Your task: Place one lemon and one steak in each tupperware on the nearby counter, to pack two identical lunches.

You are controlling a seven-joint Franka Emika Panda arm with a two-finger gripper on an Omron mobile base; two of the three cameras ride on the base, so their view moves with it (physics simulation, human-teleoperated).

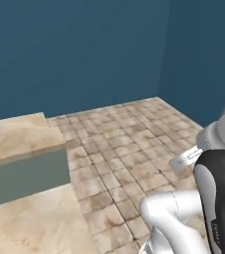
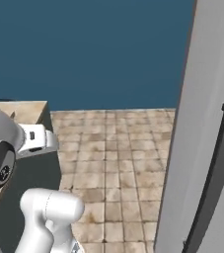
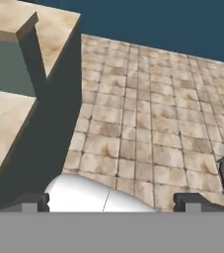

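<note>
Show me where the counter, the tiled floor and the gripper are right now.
counter (image 1: 15,131), left base view, on its beige marbled top.
tiled floor (image 2: 118,148), right base view, on bare tiles in mid-floor.
gripper (image 3: 111,200), hand view, midway between the two dark fingertips, which stand wide apart with nothing between them.

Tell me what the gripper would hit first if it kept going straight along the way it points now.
Probably the tiled floor. In the hand view the open gripper looks down over bare tiles, with the counter off to one side. Nothing seems to stand between, though depth is hard to judge.
</note>
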